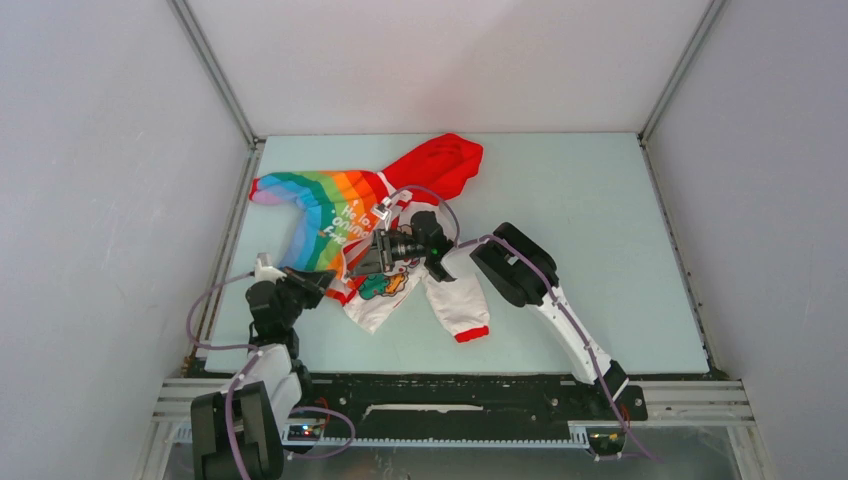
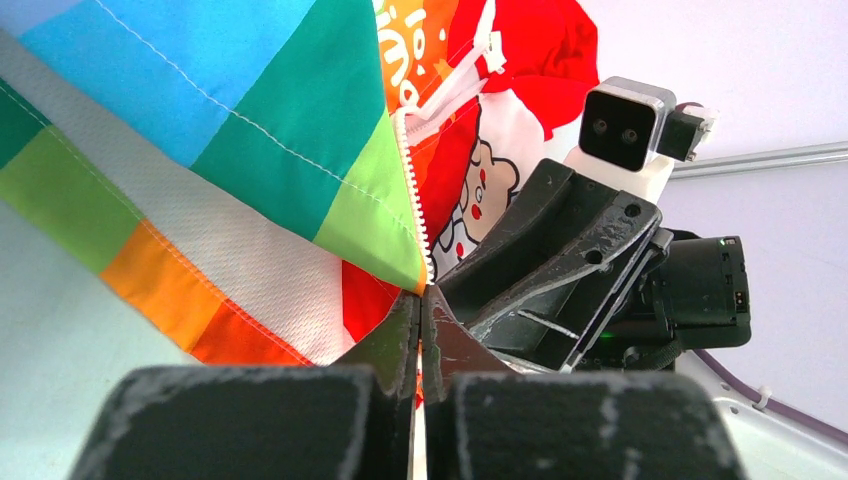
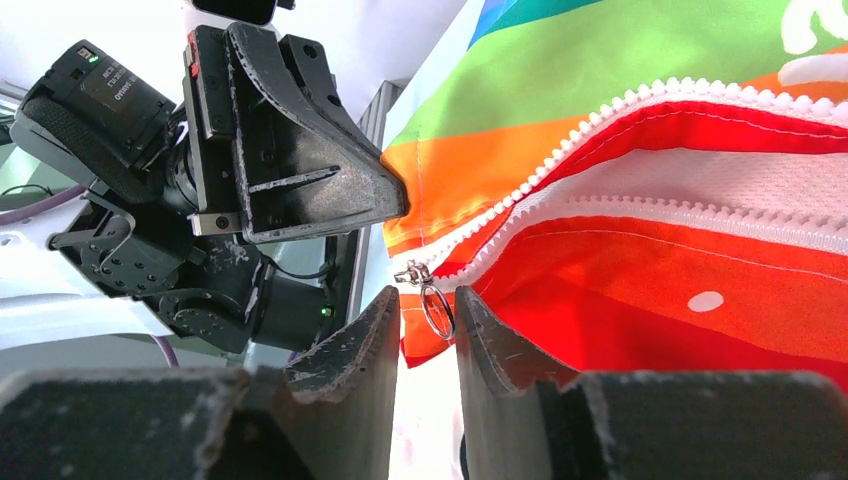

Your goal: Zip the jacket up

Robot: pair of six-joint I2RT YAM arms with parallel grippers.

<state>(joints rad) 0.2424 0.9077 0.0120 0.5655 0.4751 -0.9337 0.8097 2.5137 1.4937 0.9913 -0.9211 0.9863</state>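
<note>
Clamped left gripper [image 2: 420, 335] shut on jacket [image 1: 330, 215] hem, low centre of left wrist view, likely anchoring zipper base. Straddled pull ring [image 3: 436, 311] with right gripper [image 3: 428, 322], jaws narrowly apart, not yet pinching. Lay centre-left in top view, unzipped.

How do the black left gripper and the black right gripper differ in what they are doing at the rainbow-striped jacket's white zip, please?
The black left gripper is shut, pinching the hem of the rainbow-striped hooded jacket beside its white zip; the black right gripper has its jaws apart. The left holds fabric; the right straddles the small metal ring pull without visibly clamping it. Both work at the zip's bottom end.
</note>
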